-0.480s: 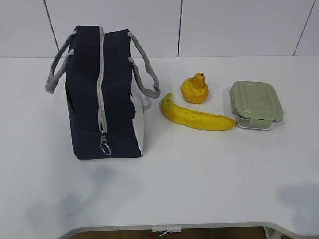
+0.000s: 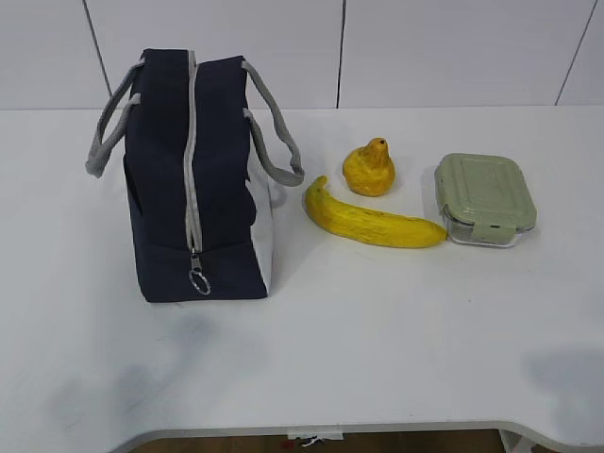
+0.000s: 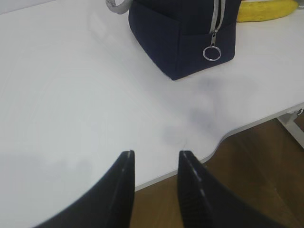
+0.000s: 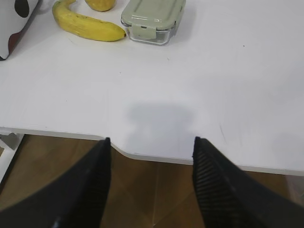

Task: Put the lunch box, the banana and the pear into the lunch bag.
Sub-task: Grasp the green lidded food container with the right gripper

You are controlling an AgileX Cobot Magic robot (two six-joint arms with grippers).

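Observation:
The navy lunch bag (image 2: 198,179) stands zipped shut at the left of the white table, its ring pull (image 2: 199,280) hanging at the front. The pear (image 2: 369,168), the banana (image 2: 371,219) and the green-lidded lunch box (image 2: 484,198) lie to its right. Neither gripper shows in the exterior view. My left gripper (image 3: 156,154) is open and empty over the table's front edge, well short of the bag (image 3: 185,33). My right gripper (image 4: 151,140) is open and empty at the front edge, well short of the banana (image 4: 85,23) and the lunch box (image 4: 152,19).
The white table (image 2: 377,349) has a curved front edge with brown floor below it (image 4: 152,190). A white wall stands behind the table. A table leg (image 3: 292,121) shows at the right of the left wrist view.

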